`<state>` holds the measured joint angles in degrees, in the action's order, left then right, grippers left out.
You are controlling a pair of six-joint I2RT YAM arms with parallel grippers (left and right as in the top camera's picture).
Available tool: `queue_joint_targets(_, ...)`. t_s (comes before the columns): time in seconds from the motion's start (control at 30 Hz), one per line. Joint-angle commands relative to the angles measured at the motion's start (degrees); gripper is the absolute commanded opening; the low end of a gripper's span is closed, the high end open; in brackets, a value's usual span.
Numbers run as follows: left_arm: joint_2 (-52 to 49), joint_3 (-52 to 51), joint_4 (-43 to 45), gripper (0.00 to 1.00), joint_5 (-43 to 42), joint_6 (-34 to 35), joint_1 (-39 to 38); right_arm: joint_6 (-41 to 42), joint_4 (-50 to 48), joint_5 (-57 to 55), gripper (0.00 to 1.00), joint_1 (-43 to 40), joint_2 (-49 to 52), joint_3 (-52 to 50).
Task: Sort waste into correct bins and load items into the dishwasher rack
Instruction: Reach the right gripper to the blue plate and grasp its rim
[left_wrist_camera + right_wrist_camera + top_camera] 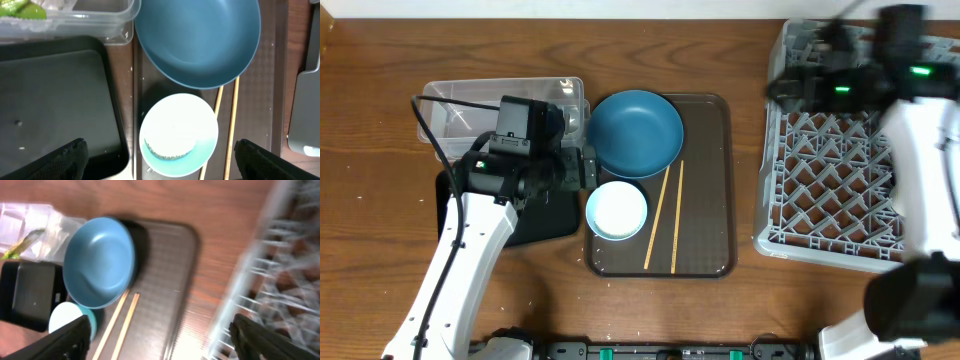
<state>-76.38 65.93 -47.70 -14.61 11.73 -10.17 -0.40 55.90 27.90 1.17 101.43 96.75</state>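
**Both pincers open; bowls and chopsticks on the serving tray, wrapper in the clear tub**

At the far left, the clear tub (455, 112) lies towards the table's far side. Just in front of it is the black tray (552, 215), largely covered from above by the left arm. The left gripper (162, 162) hangs with its fingers spread wide and grips nothing; the white bowl (616, 210) lies below, just in front of the gap and to its right.

In the middle, the brown serving tray (705, 180) carries three things. The blue bowl (635, 132) sits at its far left corner, just beside the tub. The white bowl is in front of it, at the tray's left edge. The chopsticks (665, 215) lie side by side to the right of the white bowl, their far ends at the blue bowl's rim.

On the right stands the grey dishwasher rack (830, 180). The right gripper (162, 342) is blurred; its fingers stand well apart with nothing between them.

The overhead view alone shows the whole rack, though the right arm hides much of its far half and right side. Only the wrist views show the tub's contents: a yellow-green wrapper (25, 10) at one end, with something pale beside it that cannot be made out. The left wrist view also shows a few tiny pale specks (20, 123) on the black tray's floor.
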Motion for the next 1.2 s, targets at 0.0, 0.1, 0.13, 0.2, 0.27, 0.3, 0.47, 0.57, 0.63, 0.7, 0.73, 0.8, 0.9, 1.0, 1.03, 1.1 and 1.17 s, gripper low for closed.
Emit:
queue_joint_targets(0.0,0.0,0.3,-0.6,0.96,0.6,-0.7,0.2,3.2,-1.4,-4.2,0.83,6.2,4.5,0.3)
queue_joint_targets(0.1,0.0,0.3,-0.7,0.96,0.6,-0.7,0.2,5.4,-3.9,-8.5,0.81,11.7,8.9,0.3)
queue_joint_targets(0.13,0.0,0.3,-0.7,0.96,0.6,-0.7,0.2,6.9,-4.6,-10.2,0.81,13.0,10.3,0.3)
queue_joint_targets(0.2,0.0,0.3,-0.7,0.96,0.6,-0.7,0.2,10.6,-6.1,-13.7,0.78,15.9,13.4,0.3)
queue_joint_targets(0.27,0.0,0.3,-0.7,0.96,0.6,-0.7,0.2,12.9,-7.6,-15.1,0.72,18.2,16.3,0.3)
queue_joint_targets(0.3,0.0,0.3,-0.7,0.96,0.6,-0.7,0.2,13.7,-8.5,-15.1,0.67,19.1,17.6,0.3)
queue_joint_targets(0.47,0.0,0.3,-1.1,0.96,0.6,-0.7,0.2,17.2,-12.7,-16.9,0.48,22.4,23.0,0.3)
queue_joint_targets(0.57,0.0,0.3,-1.4,0.96,0.6,-0.7,0.2,21.5,-13.4,-22.0,0.33,23.2,24.3,0.3)
queue_joint_targets(0.63,0.0,0.3,-1.6,0.96,0.6,-0.7,0.2,24.2,-13.7,-25.4,0.18,23.2,24.4,0.3)
queue_joint_targets(0.7,0.0,0.3,-1.6,0.96,0.6,-0.7,0.2,24.8,-14.8,-26.4,0.1,22.7,23.8,0.4)
queue_joint_targets(0.73,0.0,0.3,-1.5,0.96,0.6,-0.7,0.2,24.9,-15.6,-26.4,0.04,22.2,23.4,0.5)
queue_joint_targets(0.8,0.0,0.3,-1.6,0.96,0.6,-0.7,0.2,24.8,-16.6,-26.4,0.01,21.2,22.5,0.9)
queue_joint_targets(0.9,0.0,0.3,-1.5,0.96,0.6,-0.7,0.2,24.5,-16.9,-26.4,0.01,19.1,20.1,2.2)
queue_joint_targets(1.0,0.0,0.3,-1.5,0.96,0.6,-0.7,0.2,22.4,-16.5,-26.4,0.01,16.0,16.0,3.6)
queue_joint_targets(1.03,0.0,0.3,-1.5,0.96,0.6,-0.7,0.2,21.6,-16.4,-26.4,0.01,14.9,14.4,4.0)
queue_joint_targets(1.1,0.0,0.3,-1.6,0.96,0.6,-0.7,0.2,18.0,-16.5,-26.8,0.01,12.2,10.4,4.2)
queue_joint_targets(1.17,0.0,0.3,-1.5,0.96,0.6,-0.8,0.2,14.2,-16.2,-30.1,0.01,9.6,6.4,4.2)
